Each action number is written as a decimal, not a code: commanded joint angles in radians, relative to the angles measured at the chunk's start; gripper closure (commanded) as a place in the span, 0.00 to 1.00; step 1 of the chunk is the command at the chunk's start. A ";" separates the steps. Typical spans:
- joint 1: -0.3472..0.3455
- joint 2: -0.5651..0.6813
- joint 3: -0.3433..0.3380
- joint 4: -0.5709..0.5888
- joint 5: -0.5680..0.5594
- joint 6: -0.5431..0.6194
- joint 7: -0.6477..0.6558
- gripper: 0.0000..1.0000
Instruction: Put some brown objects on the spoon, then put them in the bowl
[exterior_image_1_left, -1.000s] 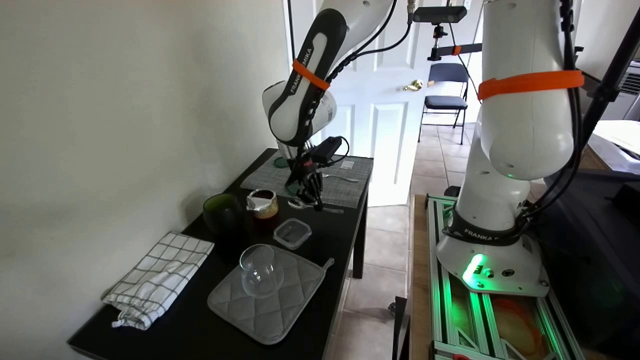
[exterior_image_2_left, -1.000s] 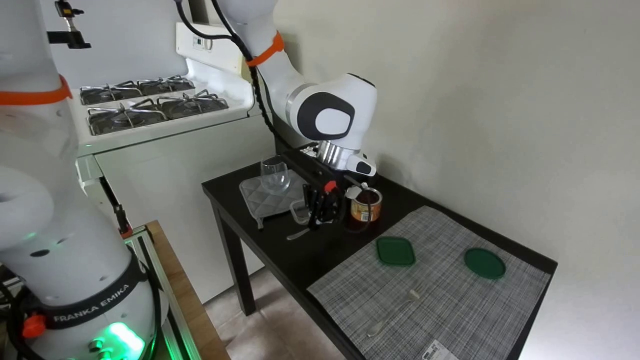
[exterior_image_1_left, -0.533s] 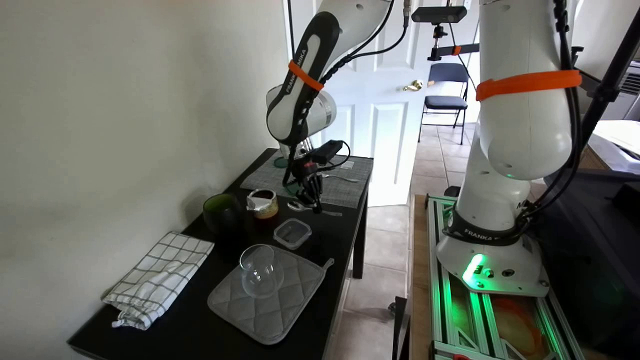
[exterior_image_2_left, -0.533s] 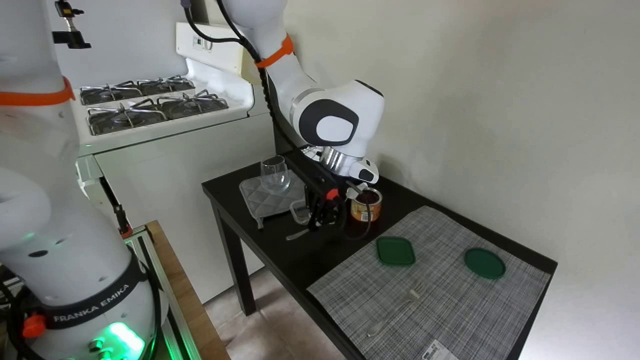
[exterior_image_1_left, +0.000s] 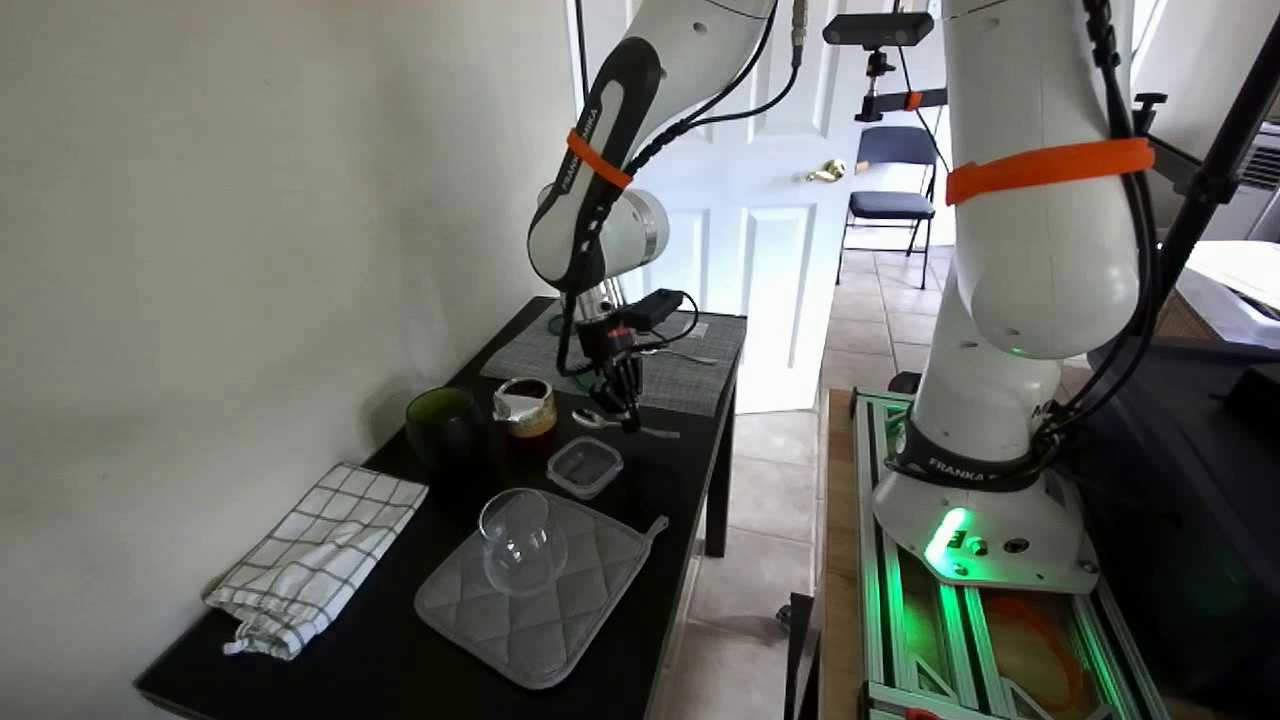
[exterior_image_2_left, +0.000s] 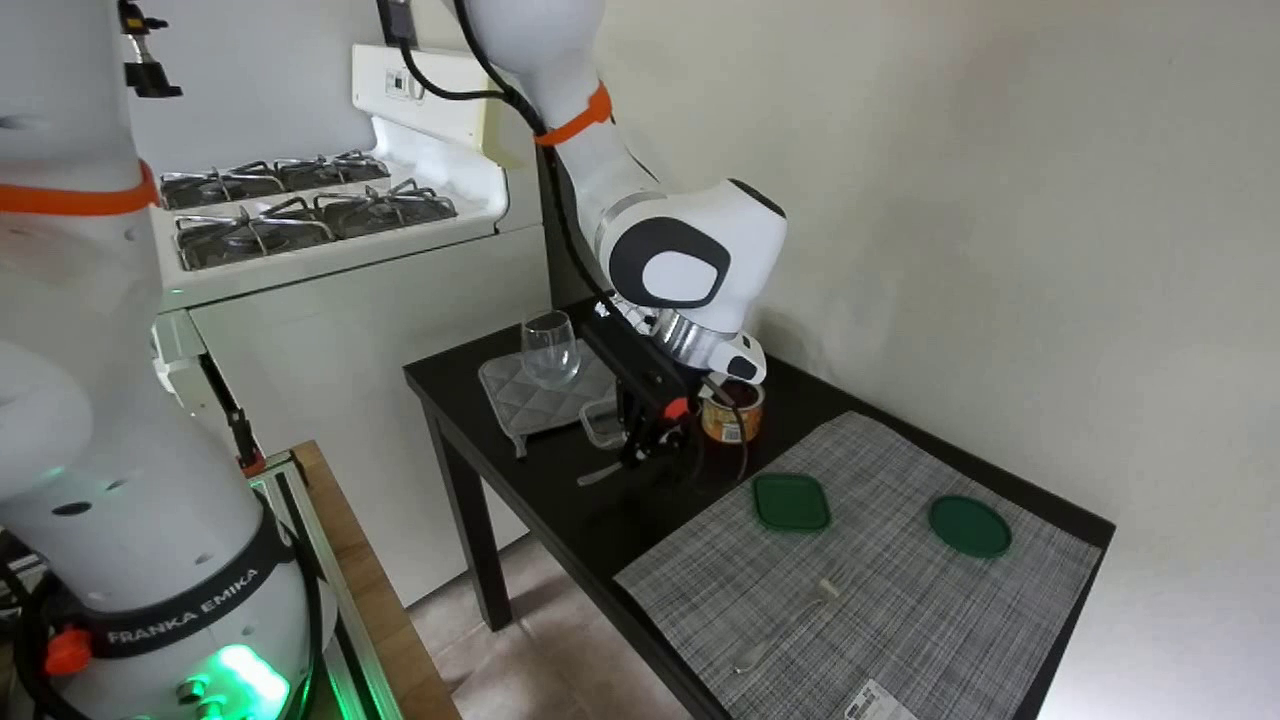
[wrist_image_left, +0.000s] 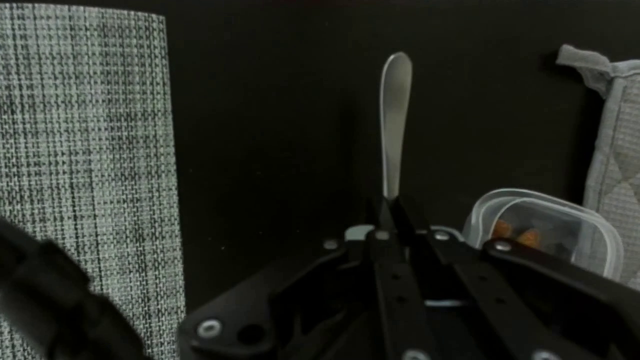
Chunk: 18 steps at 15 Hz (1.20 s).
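Pinching the spoon (wrist_image_left: 395, 115) by its handle, the gripper (wrist_image_left: 387, 205) has fingers nearly together; handle end pokes to upper ctr, tub (wrist_image_left: 555, 203) w/ brown bits (wrist_image_left: 529, 238) near, lower rt of wrist view.

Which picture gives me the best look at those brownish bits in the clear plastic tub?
The wrist view: it looks down into the clear tub and shows orange-brown bits, though the gripper covers part of the tub. In both exterior views the tub appears smaller, and I can't make out any bits inside.
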 joint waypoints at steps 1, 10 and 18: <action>-0.026 0.049 0.011 0.040 0.037 -0.025 -0.043 0.98; -0.031 0.101 -0.004 0.058 -0.010 0.001 -0.010 0.67; -0.024 0.026 -0.009 0.017 -0.026 0.024 -0.001 0.15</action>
